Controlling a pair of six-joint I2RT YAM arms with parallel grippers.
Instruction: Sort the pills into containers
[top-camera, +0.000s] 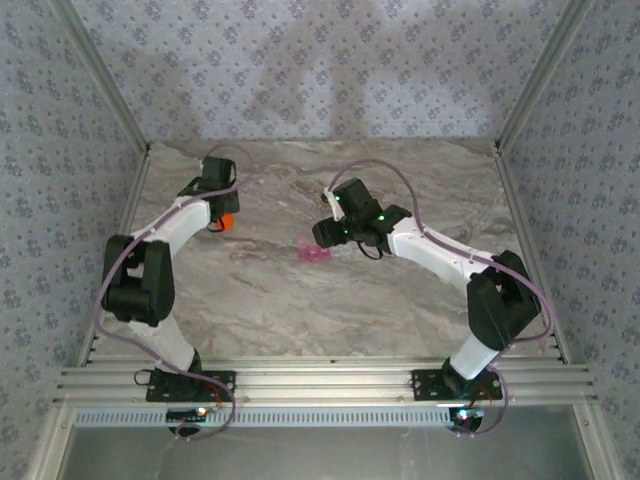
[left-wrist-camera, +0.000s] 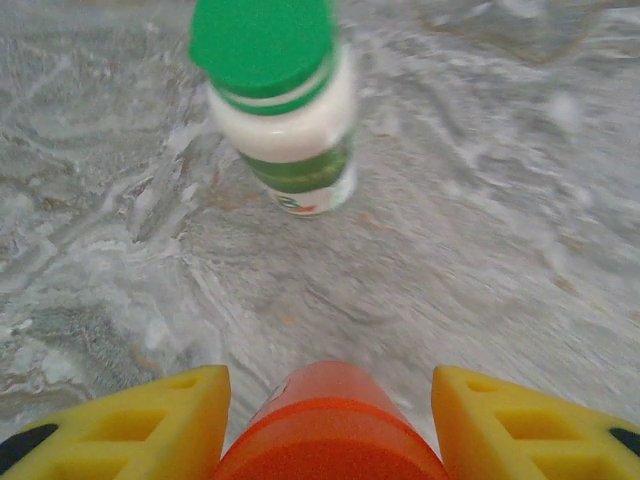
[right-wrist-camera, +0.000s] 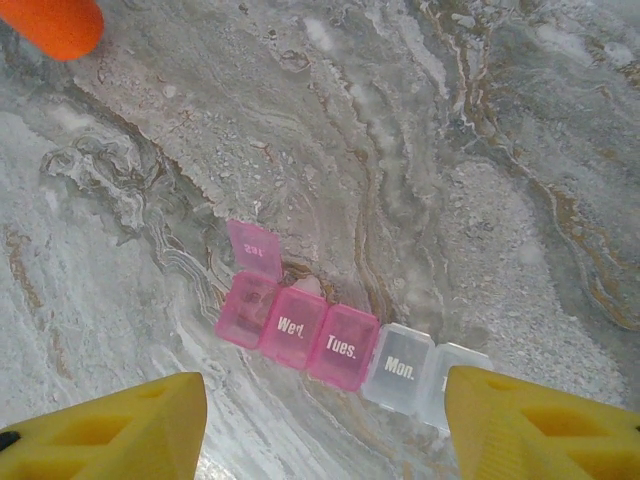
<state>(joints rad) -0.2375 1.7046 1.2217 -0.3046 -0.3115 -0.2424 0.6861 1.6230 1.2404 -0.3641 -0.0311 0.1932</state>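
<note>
Found the left gripper (left-wrist-camera: 330, 380) astride the orange bottle (left-wrist-camera: 330, 435), with yellow fingers (left-wrist-camera: 150, 425) flanking its cap end. Could confirm firm contact as opposed to a near miss, so judged it pinching, not merely bracketing. Judged this to be a grasp already made on a likely pill supply. Noted a green-capped white bottle (left-wrist-camera: 285, 110) standing upright further out on the marble table (left-wrist-camera: 520, 260), well apart from those fingers.

Found the right gripper (right-wrist-camera: 325, 385) spread wide, pinching nothing, poised above the pill box (right-wrist-camera: 330, 345). Located that box flat on the table near its middle, pink sections at one end, clear ones at the other, day labels facing up. Noted one pink lid (right-wrist-camera: 253, 250) raised, probably to leave that compartment ready for filling. Judged the wide stance suited to steadying the strip.
</note>
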